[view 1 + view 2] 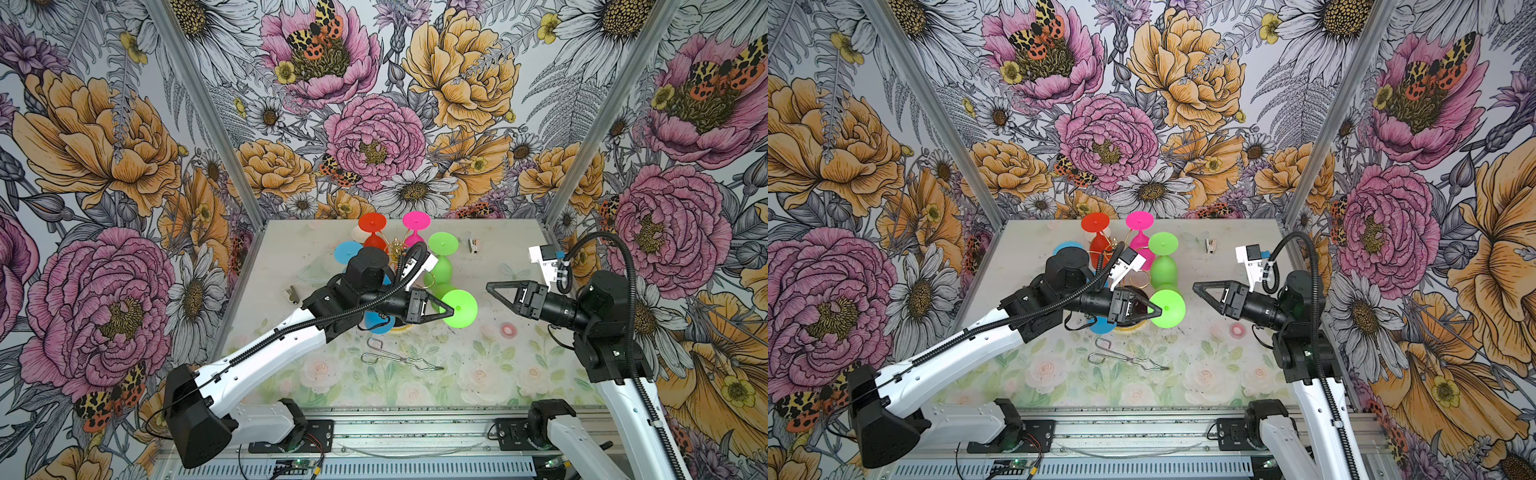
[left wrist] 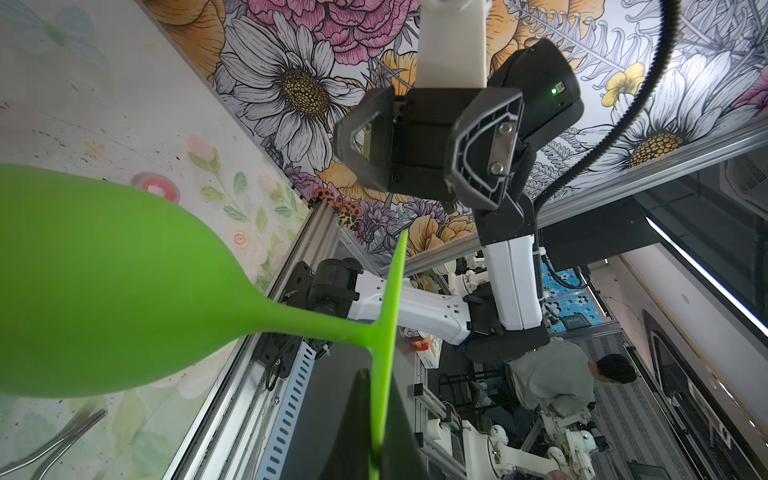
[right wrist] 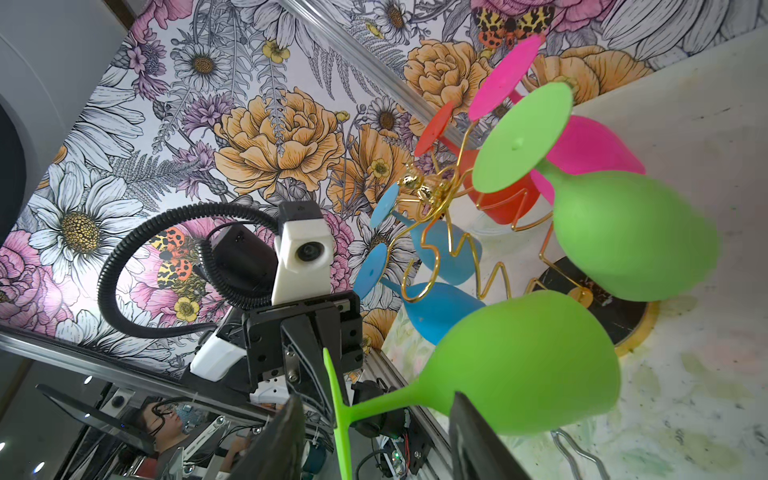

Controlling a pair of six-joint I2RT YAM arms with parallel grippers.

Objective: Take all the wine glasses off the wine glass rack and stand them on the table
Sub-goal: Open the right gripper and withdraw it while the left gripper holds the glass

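Reaching in from the left, the left gripper point(image 1: 451, 309) has its fingers clamped tight on the edge of the round foot of the lime-green wine glass point(image 1: 463, 305). The glass hangs upside down in the air, with its bowl toward the counter and its foot on top. It looks clear of the gold loops, just beside the rack's black base. Blue glasses point(image 1: 348, 251), a red glass point(image 1: 372, 222), a pink glass point(image 1: 416, 220) and a second green glass point(image 1: 443, 242) hang bowl-down on the rack. Steel wire tongs point(image 1: 399, 359) lie on the counter point(image 1: 540, 374) in front, and a small pink ring point(image 1: 507, 329) lies further right. The right gripper point(image 1: 489, 286) faces the glass's foot but stays apart from it, its fingers point(image 2: 361, 141) spread wide and holding nothing.
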